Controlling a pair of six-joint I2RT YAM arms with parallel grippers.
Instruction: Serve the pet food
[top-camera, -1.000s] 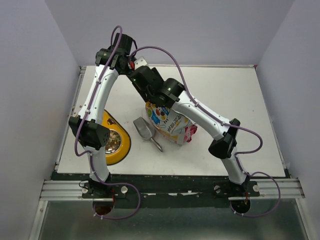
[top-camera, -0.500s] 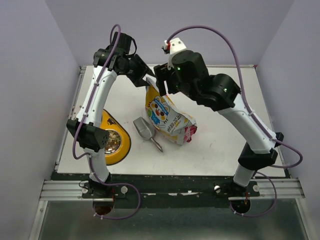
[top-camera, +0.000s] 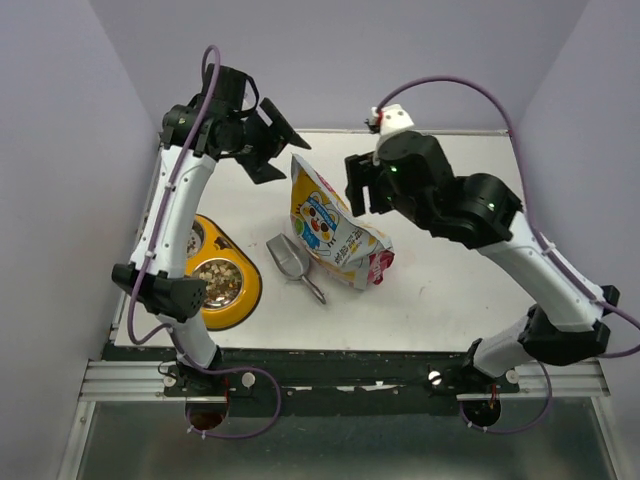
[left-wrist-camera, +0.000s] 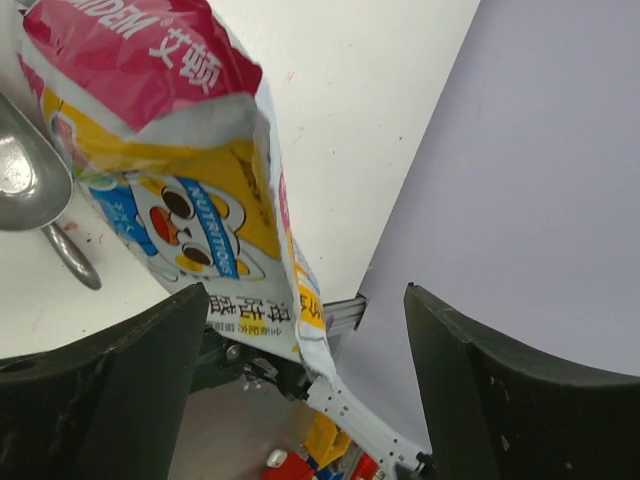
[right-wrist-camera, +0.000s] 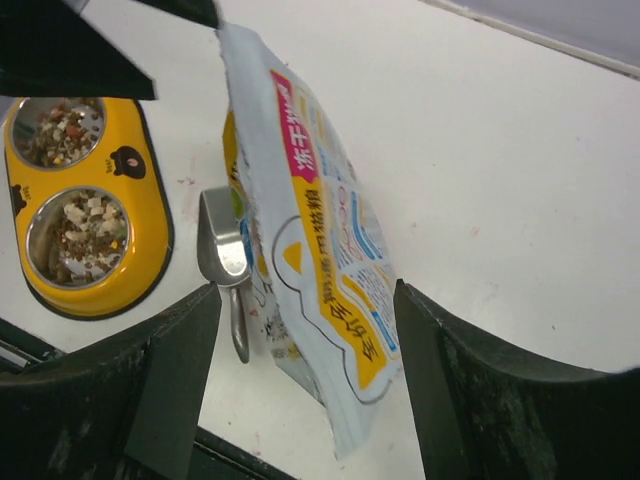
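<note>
Left end effector (top-camera: 268, 148) opened, released bag (top-camera: 330, 225) top; right end effector (top-camera: 362, 190) also pulled back from bag

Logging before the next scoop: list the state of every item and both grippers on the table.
Yellow-white cartoon-printed pet food bag: standing, ungripped.
Silver metal scoop: lying beside the bag, empty.
Yellow double-bowl feeder: both bowls hold kibble.
Left gripper: open.
Right gripper: open.

The upright pet food bag (top-camera: 335, 228) is blocking the middle between the left gripper (top-camera: 280, 150) and right gripper (top-camera: 362, 190); the metal scoop (top-camera: 288, 258) and yellow feeder (top-camera: 250, 290) are crowding its left. Bare table (top-camera: 470, 190) is lying open rightward.
</note>
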